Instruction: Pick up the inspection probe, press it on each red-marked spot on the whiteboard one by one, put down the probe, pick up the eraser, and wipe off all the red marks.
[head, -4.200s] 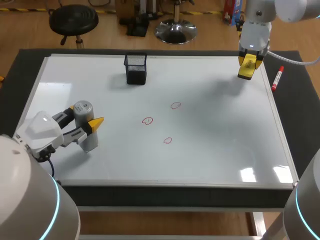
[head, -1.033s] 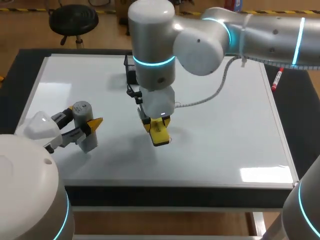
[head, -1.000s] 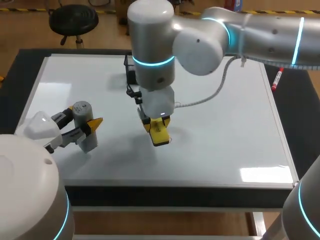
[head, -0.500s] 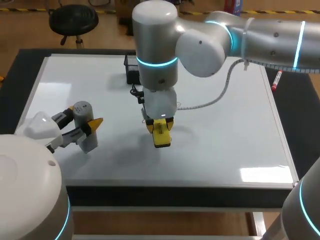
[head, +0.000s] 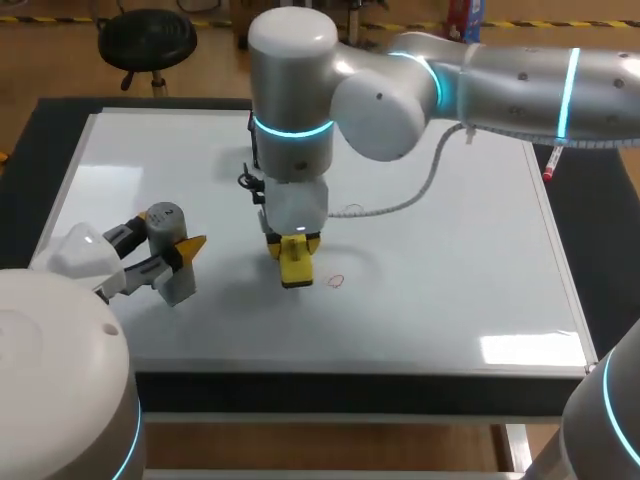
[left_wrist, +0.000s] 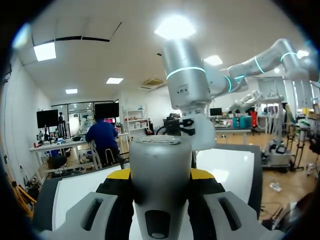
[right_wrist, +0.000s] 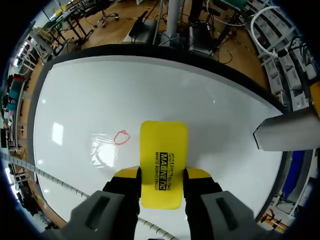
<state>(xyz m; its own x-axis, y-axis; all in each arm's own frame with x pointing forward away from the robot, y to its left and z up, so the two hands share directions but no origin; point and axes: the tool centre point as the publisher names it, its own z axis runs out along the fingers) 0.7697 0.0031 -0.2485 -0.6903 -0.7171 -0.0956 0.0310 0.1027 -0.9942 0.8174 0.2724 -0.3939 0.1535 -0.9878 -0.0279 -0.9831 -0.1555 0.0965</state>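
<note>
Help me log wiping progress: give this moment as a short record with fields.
left gripper: shut on the probe, held upright near the whiteboard's left side
right gripper: shut on the yellow eraser, at mid-board
red mark: one in clear view, unwiped, just beside the eraser; any others cannot be told
stage: eraser in use, probe not released

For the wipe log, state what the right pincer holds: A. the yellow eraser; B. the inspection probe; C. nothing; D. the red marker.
A: the right pincer has a finger on each side of the yellow eraser, holding it over the whiteboard.
</note>
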